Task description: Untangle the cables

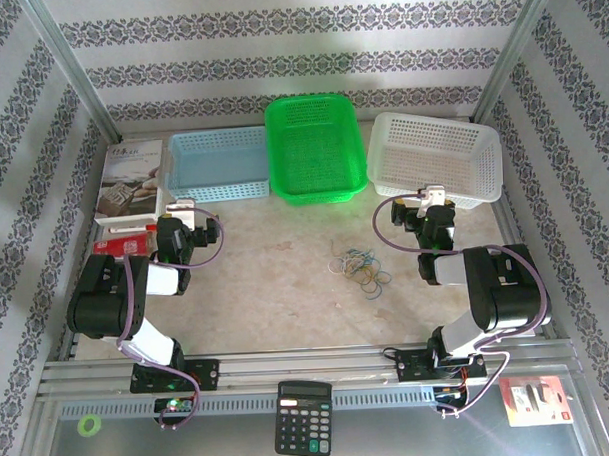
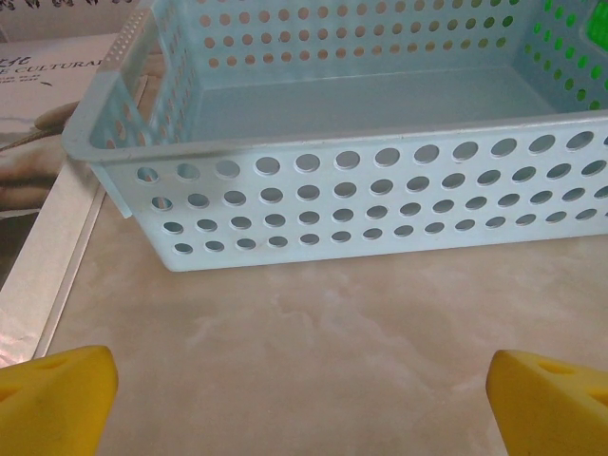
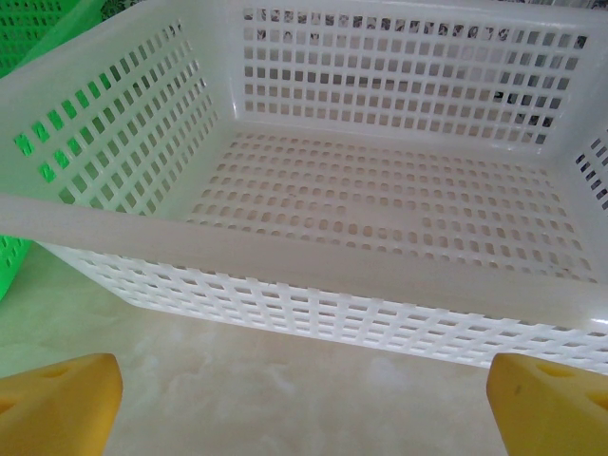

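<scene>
Cables, overhead view: thin cables (image 1: 361, 269) in blue, yellow-tan and pale white lay in one loose heap on the counter (image 1: 277, 304), roughly midway between the two arms and in front of the green basket (image 1: 318, 193). Several loops overlapped, but which crossed which was too small to tell.
Left gripper, overhead view: the left gripper (image 1: 181, 205) sat just before the blue basket (image 1: 220, 192), well apart from the heap.
Right gripper, overhead view: the right gripper (image 1: 435, 194) sat at the front wall of the white basket (image 1: 480, 187), also well apart from the heap.
Left wrist view: the yellow fingers (image 2: 57, 399) stood spread wide with bare counter between them, holding nothing. The blue basket's holed wall (image 2: 380, 199) was ahead.
Right wrist view: the yellow fingers (image 3: 57, 404) were likewise spread wide and held nothing. The white basket (image 3: 332, 313) was ahead, with the green basket's edge (image 3: 11, 256) at the left.
Progress: as I judged it, nothing was done yet. The loops sat in one cluster, none had been pulled free, and no loop lay in a basket.
Left to do: both arms would have to reach the heap, pinch single loops and draw them apart.
</scene>
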You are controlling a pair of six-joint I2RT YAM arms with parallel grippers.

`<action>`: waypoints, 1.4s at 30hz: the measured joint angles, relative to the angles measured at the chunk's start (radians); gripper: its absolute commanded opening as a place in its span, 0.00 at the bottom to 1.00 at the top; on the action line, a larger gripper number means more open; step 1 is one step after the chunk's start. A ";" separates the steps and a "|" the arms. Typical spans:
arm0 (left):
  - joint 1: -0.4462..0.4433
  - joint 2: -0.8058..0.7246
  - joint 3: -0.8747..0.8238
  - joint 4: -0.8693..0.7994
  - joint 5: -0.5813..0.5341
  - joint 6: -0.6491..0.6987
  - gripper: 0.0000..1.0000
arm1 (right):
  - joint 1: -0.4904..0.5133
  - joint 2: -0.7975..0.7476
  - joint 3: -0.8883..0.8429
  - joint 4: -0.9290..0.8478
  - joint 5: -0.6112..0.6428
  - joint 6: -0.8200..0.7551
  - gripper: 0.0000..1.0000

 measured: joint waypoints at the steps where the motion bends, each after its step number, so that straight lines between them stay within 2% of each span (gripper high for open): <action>1: 0.000 0.000 0.000 0.000 0.000 0.000 1.00 | 0.000 0.000 0.000 0.000 0.000 0.000 0.98; 8: 0.000 -0.029 -0.018 -0.007 -0.024 -0.007 1.00 | 0.000 -0.033 -0.014 0.002 -0.004 0.000 0.98; 12: 0.000 -0.146 -0.013 -0.070 -0.070 -0.023 1.00 | 0.000 -0.145 -0.050 -0.024 -0.005 0.000 0.98; 16: 0.000 -0.246 0.016 -0.152 -0.102 -0.042 1.00 | -0.001 -0.325 -0.048 -0.159 -0.003 0.031 0.98; 21: 0.000 -0.385 0.085 -0.344 -0.124 -0.120 1.00 | -0.003 -0.574 0.045 -0.443 0.000 0.228 0.98; 25: 0.000 -0.483 0.199 -0.554 -0.115 -0.233 1.00 | -0.016 -0.761 0.045 -0.516 -0.012 0.402 0.98; 30: 0.000 -0.593 0.266 -0.740 -0.037 -0.386 1.00 | -0.018 -0.931 0.008 -0.550 -0.104 0.551 0.90; 33: -0.003 -0.626 0.268 -0.829 0.025 -0.456 1.00 | -0.018 -0.943 0.022 -0.636 -0.192 0.600 0.87; 37: -0.044 -0.640 0.268 -0.922 0.093 -0.517 1.00 | 0.007 -0.867 0.089 -0.800 -0.304 0.628 0.71; 40: -0.128 -0.636 0.268 -0.959 0.118 -0.537 1.00 | 0.088 -0.768 0.148 -0.909 -0.359 0.624 0.65; 42: -0.216 -0.615 0.268 -0.973 0.121 -0.547 1.00 | 0.172 -0.700 0.186 -0.988 -0.363 0.613 0.61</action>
